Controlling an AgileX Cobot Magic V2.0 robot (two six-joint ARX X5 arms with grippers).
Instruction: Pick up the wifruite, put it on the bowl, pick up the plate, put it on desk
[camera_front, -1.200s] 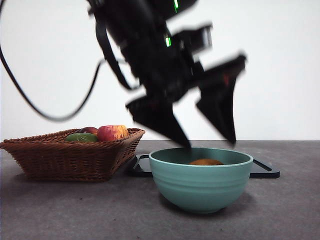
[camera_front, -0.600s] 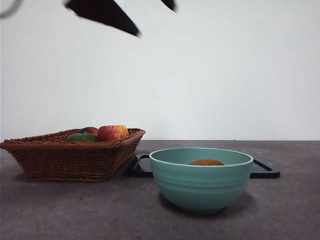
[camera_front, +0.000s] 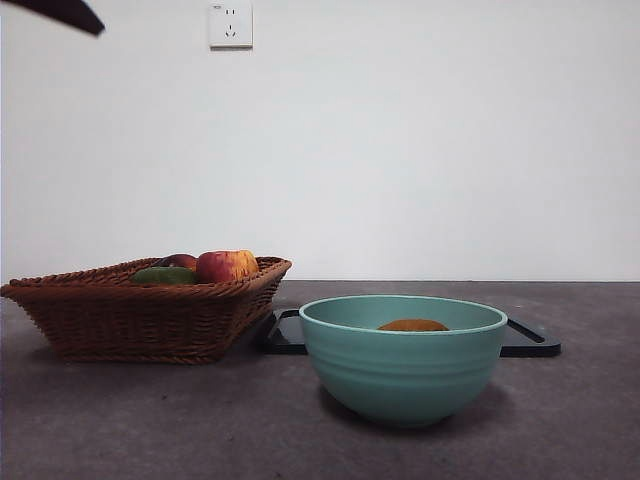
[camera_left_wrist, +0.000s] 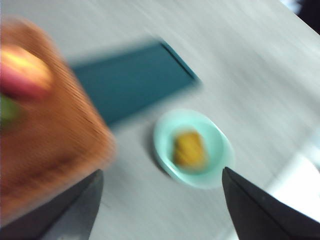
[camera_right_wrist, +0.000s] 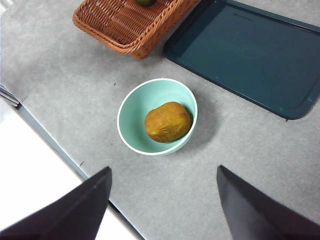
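Observation:
The orange-brown wifruite (camera_right_wrist: 168, 122) lies inside the teal-green bowl (camera_right_wrist: 135, 107) on the grey desk (camera_right_wrist: 240, 150); in the front view its top (camera_front: 412, 325) just shows over the bowl's rim (camera_front: 400, 303). The dark rectangular plate (camera_right_wrist: 245, 55) lies flat behind the bowl, with its edge (camera_front: 530, 340) showing to the side of the bowl. My left gripper (camera_left_wrist: 162, 172) is open and empty high to the left of the bowl (camera_left_wrist: 215, 145), in a motion-blurred picture. My right gripper (camera_right_wrist: 164, 168) also hangs open and empty high off to the side of the bowl.
A wicker basket (camera_front: 140, 310) stands left of the bowl, holding a red-and-yellow apple (camera_front: 225, 265) and a green fruit (camera_front: 162, 275). A black arm tip (camera_front: 60, 12) shows at the top left corner. The table's edge (camera_right_wrist: 60, 150) runs near the bowl.
The arm that hung open over the bowl has risen and pulled away to the upper left, leaving only a tip in view. The wifruite, bowl and plate have not moved.

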